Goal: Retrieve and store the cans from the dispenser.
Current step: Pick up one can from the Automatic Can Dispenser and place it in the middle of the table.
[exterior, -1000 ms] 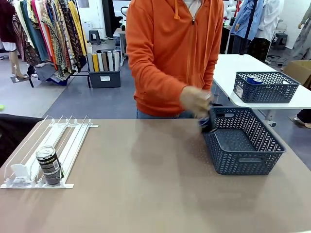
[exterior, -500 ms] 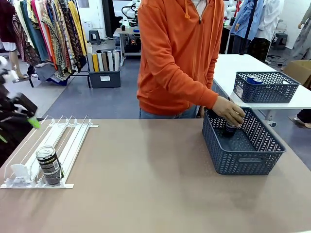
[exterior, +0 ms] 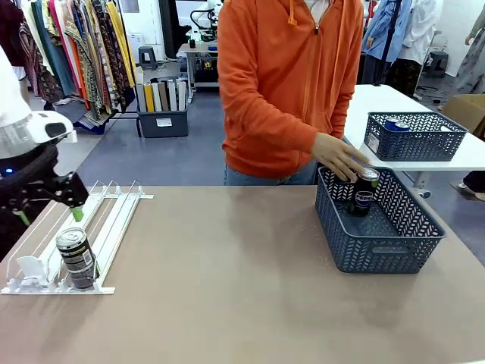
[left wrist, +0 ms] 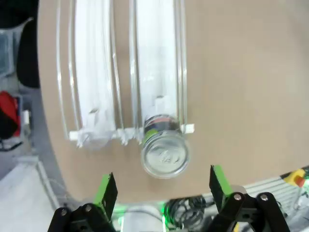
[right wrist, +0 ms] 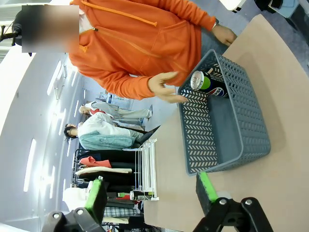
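**Can at the dispenser outlet, before the grasp.** One black can (exterior: 76, 258) with a silver top is shown standing at the low front end of the dispenser (exterior: 114, 220), held in its lane by the front stop (left wrist: 186, 128). The left gripper (exterior: 51, 216) is seen above the dispenser with its jaws spread wide and nothing between them. In the left wrist view the can top is framed between the two green pads.

Three risks are judged from this arrangement:

- The thin rails (left wrist: 181, 58) run close beside the can, so a slightly offset descent could land a pad on a rail or on the can's rim and tip the can.
- If the can is drawn forward rather than lifted, it may catch on the front stop, and the light rack may be dragged across the table (exterior: 227, 288).
- The smooth, slim wall may slip if it is gripped too near the top.

A second can (exterior: 364, 191) is shown upright at the far end of the dark basket (exterior: 379, 254), with the person's hand (exterior: 339, 157) just beside it at the rim. A delivery made while that hand is there could strike it or knock the stored can over. The right gripper (right wrist: 150, 191) is shown wide apart and empty, well away from the basket.
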`<state>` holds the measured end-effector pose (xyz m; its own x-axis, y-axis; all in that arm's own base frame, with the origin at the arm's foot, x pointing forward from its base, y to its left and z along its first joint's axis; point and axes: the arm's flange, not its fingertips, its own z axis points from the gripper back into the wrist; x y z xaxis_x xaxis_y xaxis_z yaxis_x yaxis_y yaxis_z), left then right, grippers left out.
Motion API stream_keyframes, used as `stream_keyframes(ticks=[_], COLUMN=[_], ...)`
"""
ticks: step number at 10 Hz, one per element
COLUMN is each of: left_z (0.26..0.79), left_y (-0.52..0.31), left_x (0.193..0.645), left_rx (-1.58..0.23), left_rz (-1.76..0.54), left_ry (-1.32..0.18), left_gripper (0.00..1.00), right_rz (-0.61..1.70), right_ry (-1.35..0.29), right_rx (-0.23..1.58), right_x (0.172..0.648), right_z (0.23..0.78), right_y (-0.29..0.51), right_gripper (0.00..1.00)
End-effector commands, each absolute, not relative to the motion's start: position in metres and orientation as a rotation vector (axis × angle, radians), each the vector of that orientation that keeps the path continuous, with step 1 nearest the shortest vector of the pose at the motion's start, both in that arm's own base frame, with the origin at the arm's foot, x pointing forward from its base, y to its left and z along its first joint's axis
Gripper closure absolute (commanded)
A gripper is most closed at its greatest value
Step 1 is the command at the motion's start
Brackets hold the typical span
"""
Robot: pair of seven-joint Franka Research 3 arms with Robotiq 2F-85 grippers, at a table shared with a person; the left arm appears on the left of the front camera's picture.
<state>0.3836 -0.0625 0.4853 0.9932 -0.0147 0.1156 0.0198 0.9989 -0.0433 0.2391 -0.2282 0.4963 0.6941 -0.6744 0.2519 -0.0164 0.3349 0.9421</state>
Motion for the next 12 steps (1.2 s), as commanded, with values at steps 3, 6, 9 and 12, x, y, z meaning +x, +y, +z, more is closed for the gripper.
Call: stream_keyframes(ticks=[3, 6, 9, 12], left_z=[0.488, 0.479, 0.457, 0.42], left_y=[-0.052, -0.062, -0.069, -0.068], left_x=[0.379, 0.379, 0.386, 0.395], left_rx=[-0.03, -0.099, -0.088, -0.02], left_rz=[0.011, -0.096, -0.107, -0.041], left_ry=[-0.079, -0.086, -0.022, 0.064], left_gripper=[0.0, 0.0, 0.0, 0.0], right_rz=[-0.461, -0.461, -0.461, -0.461], right_ry=[-0.745, -0.745, -0.745, -0.745], right_rx=[1.182, 1.182, 1.182, 1.182], right_x=[0.242, 0.242, 0.242, 0.242], right_z=[0.498, 0.498, 0.498, 0.498], right_y=[-0.228, -0.228, -0.228, -0.228], right_gripper=[0.0, 0.0, 0.0, 0.0])
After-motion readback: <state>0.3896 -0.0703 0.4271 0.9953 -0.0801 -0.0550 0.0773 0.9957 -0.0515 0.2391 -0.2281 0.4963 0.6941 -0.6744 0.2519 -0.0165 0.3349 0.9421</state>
